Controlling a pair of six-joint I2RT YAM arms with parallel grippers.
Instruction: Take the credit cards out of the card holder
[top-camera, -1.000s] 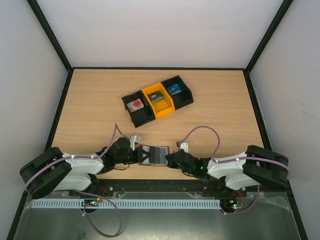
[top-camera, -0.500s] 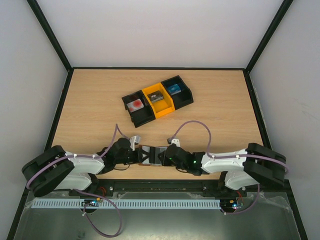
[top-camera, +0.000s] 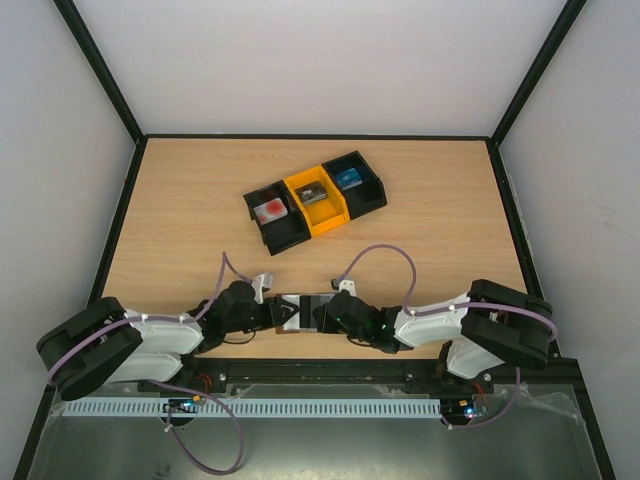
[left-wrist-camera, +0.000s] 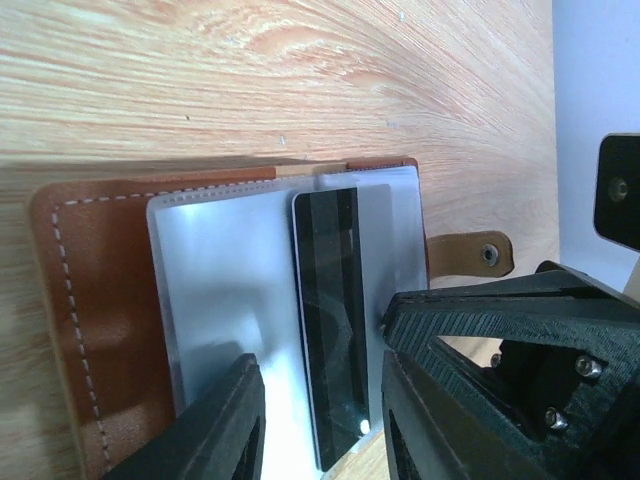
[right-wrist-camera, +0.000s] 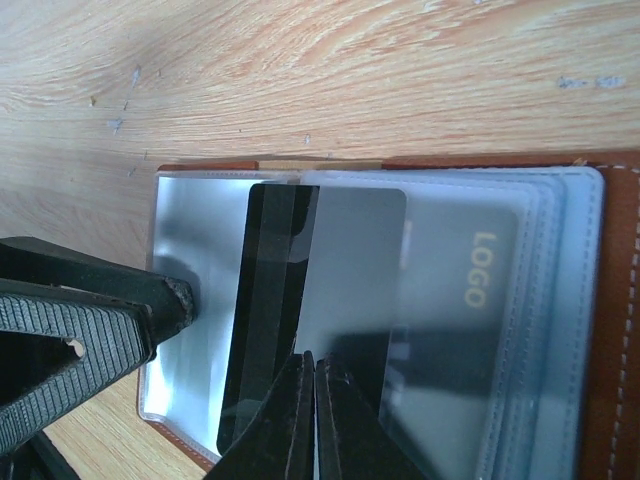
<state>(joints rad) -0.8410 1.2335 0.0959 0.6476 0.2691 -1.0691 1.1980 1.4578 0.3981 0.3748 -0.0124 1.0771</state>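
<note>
Teamwork at the bench's (top-camera: 200, 200) near edge: we are seeing the spread left claw (left-wrist-camera: 318, 400) bracing the open card holder (top-camera: 297, 311) so the right claw (right-wrist-camera: 306, 365), pressed together, can slide the dark grey card (right-wrist-camera: 330, 260) free.

The left arm (top-camera: 165, 335) and right arm (top-camera: 430, 325) share white shells, black joints and looping lilac cables (top-camera: 383, 248), their matte black fingers (right-wrist-camera: 70, 330) ribbed inside and fixed with silver screws (left-wrist-camera: 588, 368).

Three open bins stand touching in a diagonal row on the wooden table (top-camera: 180, 200): left black bin (top-camera: 270, 216), orange bin (top-camera: 318, 200), right black bin (top-camera: 354, 182). The left black bin holds a red-and-white object (top-camera: 270, 209).
</note>
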